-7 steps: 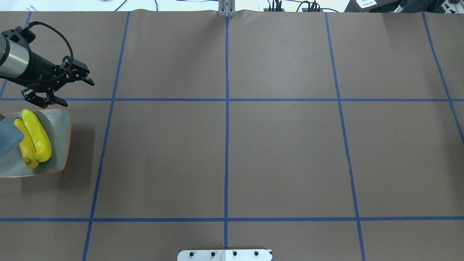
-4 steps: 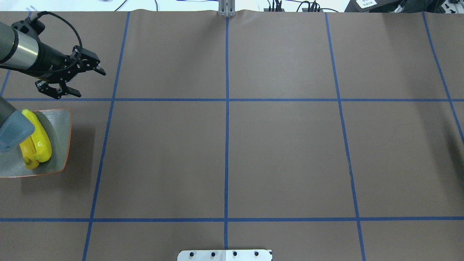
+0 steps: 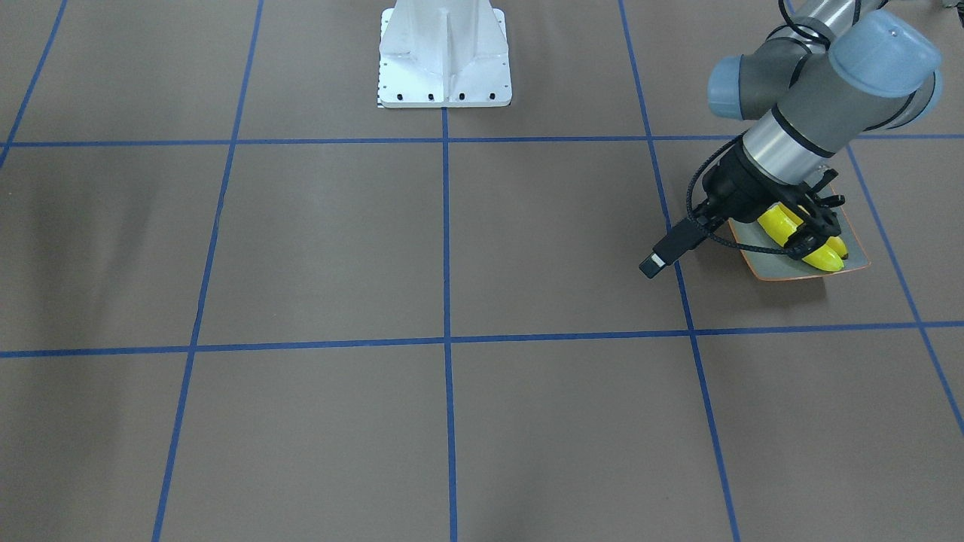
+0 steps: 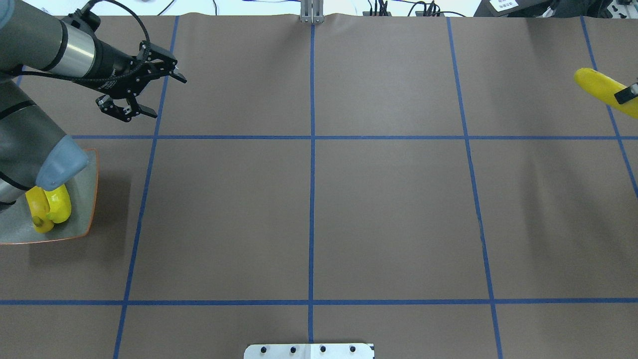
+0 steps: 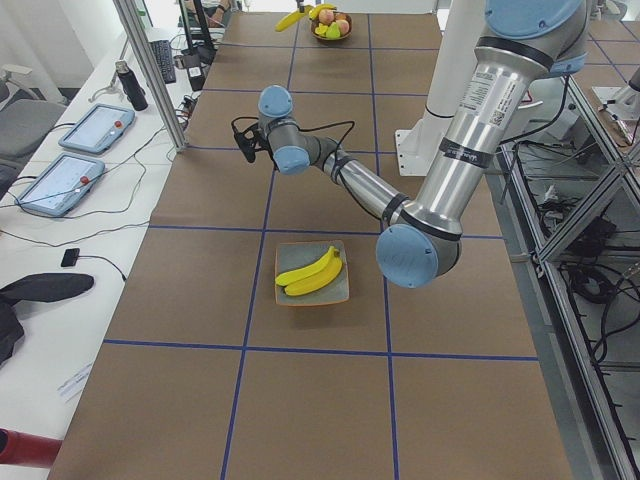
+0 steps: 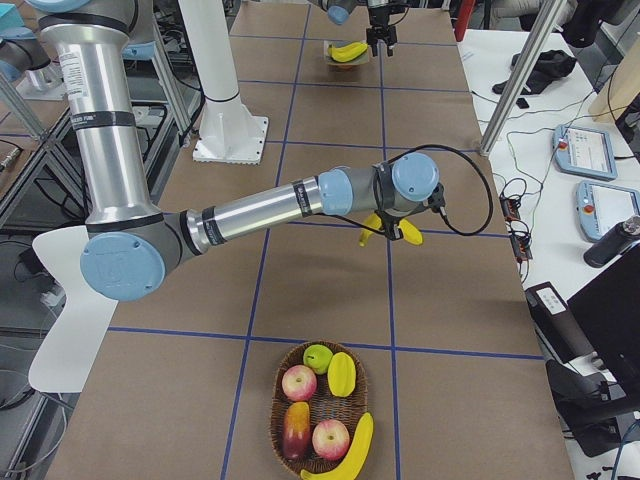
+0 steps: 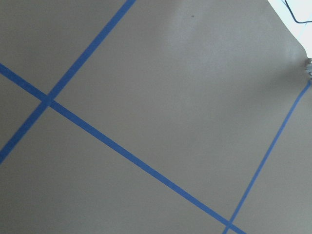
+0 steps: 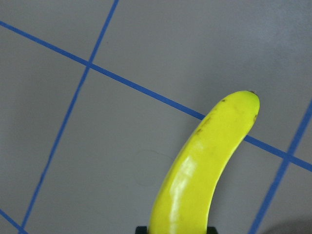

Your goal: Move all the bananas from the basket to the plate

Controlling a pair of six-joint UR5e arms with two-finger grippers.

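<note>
Left gripper (image 4: 168,97): jaws spread, nothing between them. It hangs over bare table cover (image 4: 389,209), on the side of the plate (image 4: 84,219) away from the robot. Two bananas (image 4: 48,209) lie side by side on the plate, touching each other. In the overhead view the left arm's wrist joint (image 4: 60,162) covers their far ends. The gripper is well apart from them and touches neither fruit nor dish. (In the front-facing view it overlaps the plate, but the exterior left view shows it off the plate entirely.) The left wrist camera sees mostly brown cover and blue tape lines (image 7: 131,156).

Right gripper (image 6: 378,230): pinching a third banana (image 8: 204,165) near one end, with the free tip pointing away from the fingers. In the wrist view this banana sits above the tape grid and its tip is not touching the table. In the overhead view it is just inside the right edge, far across the table from the plate. In the exterior right view it is out past the wicker basket (image 6: 272,420), apart from it, over a tape line.

A fourth banana (image 6: 352,448) lies in the basket along the near rim, beside apples (image 6: 298,382) and other fruit. Neither gripper is near it.
</note>
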